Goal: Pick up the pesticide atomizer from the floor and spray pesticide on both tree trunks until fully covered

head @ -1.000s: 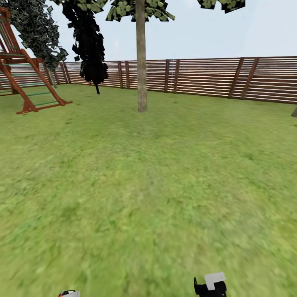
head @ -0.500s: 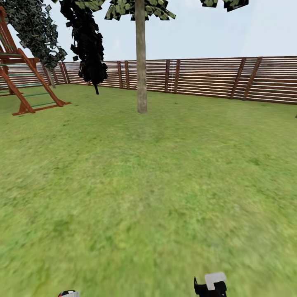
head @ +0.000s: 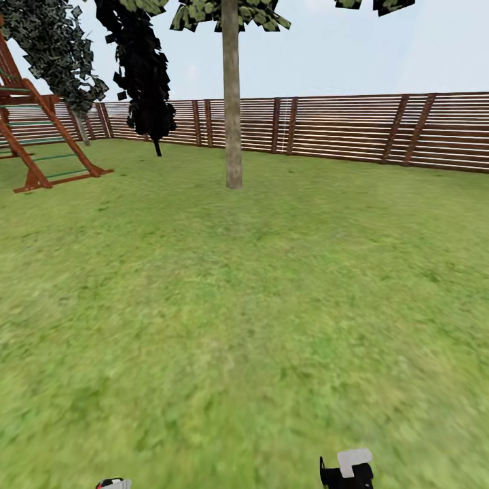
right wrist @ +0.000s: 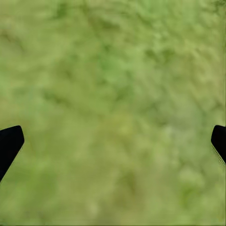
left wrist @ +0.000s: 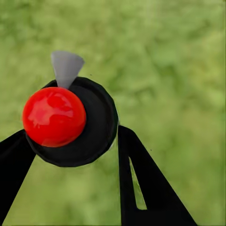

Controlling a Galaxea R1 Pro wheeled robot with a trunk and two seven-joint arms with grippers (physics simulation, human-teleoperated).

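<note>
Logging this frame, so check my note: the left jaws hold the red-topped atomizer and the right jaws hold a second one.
Wrong about the right gripper: the right wrist view shows its jaws wide apart over bare grass. The left gripper does hold the red-topped atomizer.

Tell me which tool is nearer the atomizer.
Left. The left tool is closed around the atomizer, its fingers on either side of it. The right tool is open over bare grass.

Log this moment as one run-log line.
left gripper: shut on atomizer | right gripper: open, empty | ahead: tree trunk | ground: grass
</note>
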